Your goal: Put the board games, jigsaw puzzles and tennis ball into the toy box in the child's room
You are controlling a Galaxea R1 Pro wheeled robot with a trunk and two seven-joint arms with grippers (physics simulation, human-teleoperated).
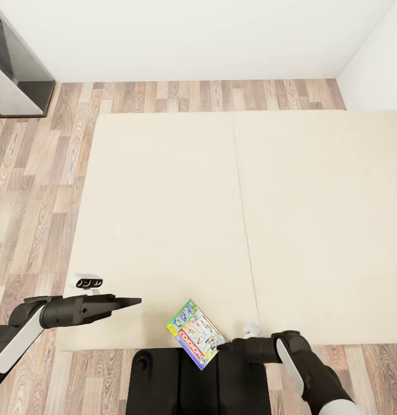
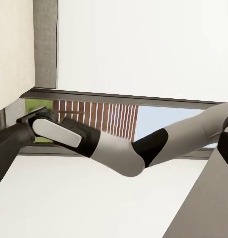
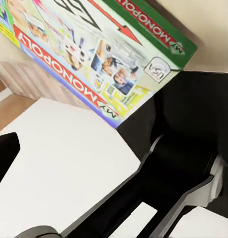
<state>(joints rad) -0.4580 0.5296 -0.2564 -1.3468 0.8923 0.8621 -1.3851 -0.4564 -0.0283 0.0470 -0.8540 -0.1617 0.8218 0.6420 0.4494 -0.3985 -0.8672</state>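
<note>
Where bed (image 1: 164, 202) meets robot's near edge, Monopoly board game (image 1: 196, 334) lies tilted, overhanging, beside right gripper (image 1: 226, 346). Left gripper (image 1: 132, 301) over mattress corner; jaw state cannot be told.

The bed (image 1: 314, 230) runs off the head view's right edge. The right gripper (image 1: 228, 346) hides a corner of the Monopoly board game (image 1: 195, 334), and its finger spacing cannot be judged. The right wrist view crops that box at its edges.
</note>
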